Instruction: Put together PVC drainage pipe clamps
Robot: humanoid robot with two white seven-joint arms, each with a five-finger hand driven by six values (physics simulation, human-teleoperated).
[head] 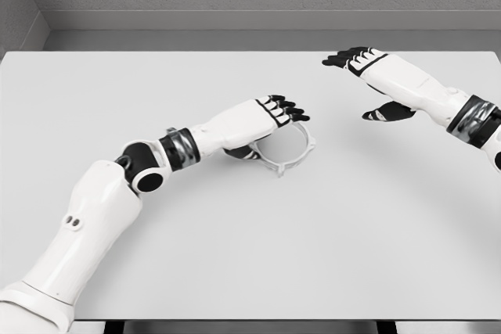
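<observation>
A white PVC pipe clamp ring (296, 152) lies flat on the white table (250, 232), a little right of the middle. My left hand (274, 115) reaches over the ring's left part with its black-tipped fingers (286, 106) stretched out above it. Its thumb (243, 152) sits low beside the ring's left rim, and the hand hides that side of the ring. I cannot tell whether the hand touches the ring. My right hand (362, 64) hovers at the upper right, well clear of the ring, fingers spread, thumb (388, 113) hanging down, holding nothing.
The table's far edge is separated by a strip of grey floor from a grey wall at the back. Its front edge runs along the bottom of the head view. No other clamp part shows on the surface.
</observation>
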